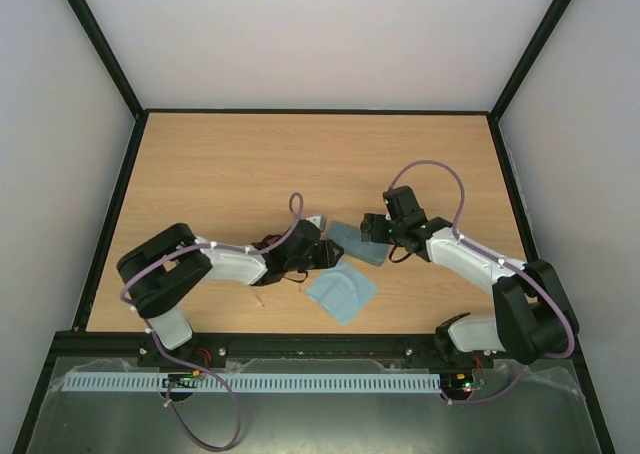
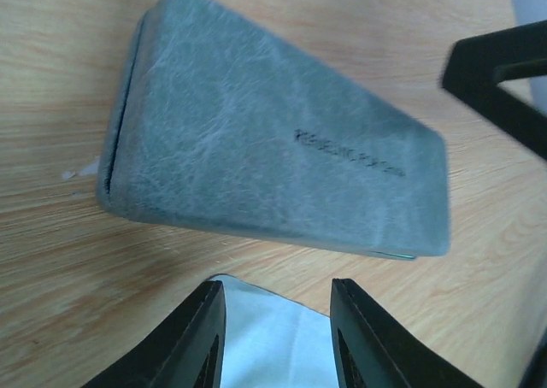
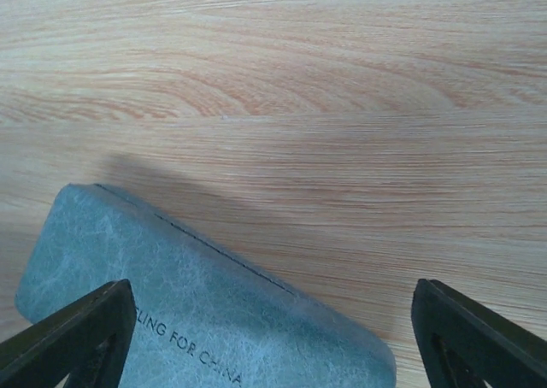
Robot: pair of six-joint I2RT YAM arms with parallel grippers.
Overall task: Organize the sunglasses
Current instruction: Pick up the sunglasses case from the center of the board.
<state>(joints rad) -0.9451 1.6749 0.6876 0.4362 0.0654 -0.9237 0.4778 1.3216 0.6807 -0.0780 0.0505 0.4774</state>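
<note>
grey case (image 1: 358,242) just beside cloth (image 1: 341,292); right fingers (image 3: 77,337) wide above case, left fingers (image 2: 192,345) narrowly apart.

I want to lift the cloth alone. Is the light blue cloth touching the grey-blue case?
Apart. The left wrist view shows a strip of bare table between the lower edge of the case and the cloth.

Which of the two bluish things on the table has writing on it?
The boxy grey-blue case, stamped with dark lettering; the paler flat cloth beside it shows none.
</note>
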